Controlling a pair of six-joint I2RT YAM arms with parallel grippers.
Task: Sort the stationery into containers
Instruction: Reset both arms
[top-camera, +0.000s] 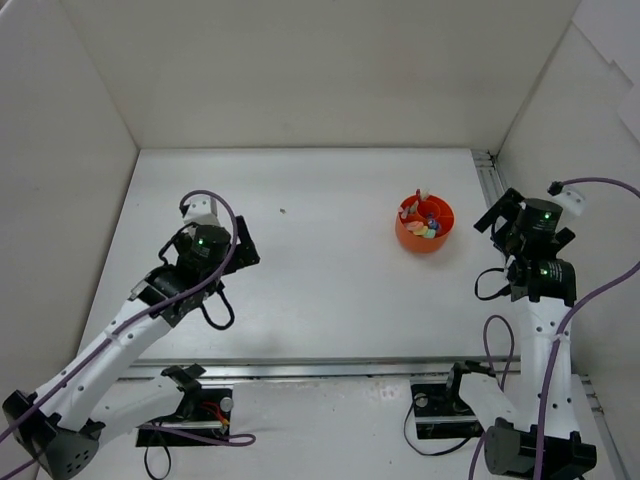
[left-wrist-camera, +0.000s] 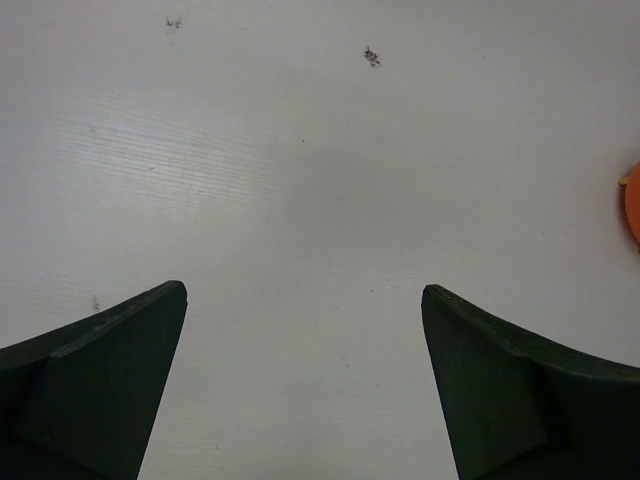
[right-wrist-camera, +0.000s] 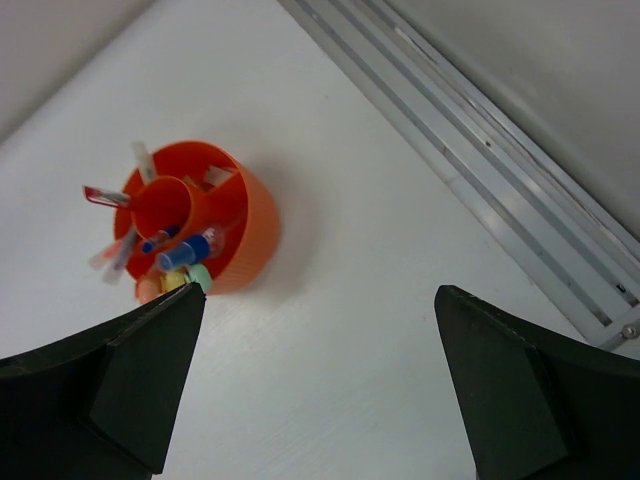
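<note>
On the table, top view, cup: the orange cup (top-camera: 424, 228) stands upright, right of centre on the white table (top-camera: 300, 300), apart from both arms.
Top view, stationery: the stationery (top-camera: 424, 216) sits inside the cup as a small mix of colours. Single pieces are too small to tell.
Top view, left gripper: the left gripper (top-camera: 244, 250) hangs over bare table at the left, well apart from the cup. Its jaw gap is hard to read from here.
Top view, right gripper: the right gripper (top-camera: 503, 213) is near the right wall, to the right of the cup, not touching it.
Top view, walls: white walls (top-camera: 300, 70) close the table on 3 sides.
Left wrist, left gripper: the left gripper (left-wrist-camera: 303, 290) stands wide open. Only bare table shows between its 2 dark fingers.
Left wrist, cup: a sliver of the cup (left-wrist-camera: 632, 205) shows at the right edge.
Left wrist, specks: dark specks (left-wrist-camera: 371, 56) lie on the table ahead.
Right wrist, right gripper: the right gripper (right-wrist-camera: 322, 292) is spread wide and holds nothing.
Right wrist, cup: the cup (right-wrist-camera: 250, 215) stands ahead and left of the fingers, with a round inner well and dividers around it.
Right wrist, stationery: every piece in view is in the cup. A blue-capped pen (right-wrist-camera: 190, 250) leans in an outer section. A red piece (right-wrist-camera: 104, 195) sticks out past the left rim. A green end (right-wrist-camera: 197, 276) and a yellow end (right-wrist-camera: 173, 282) show at the near rim.
Right wrist, rail: a metal rail (right-wrist-camera: 470, 130) runs along the table's edge, beside the grey wall.
</note>
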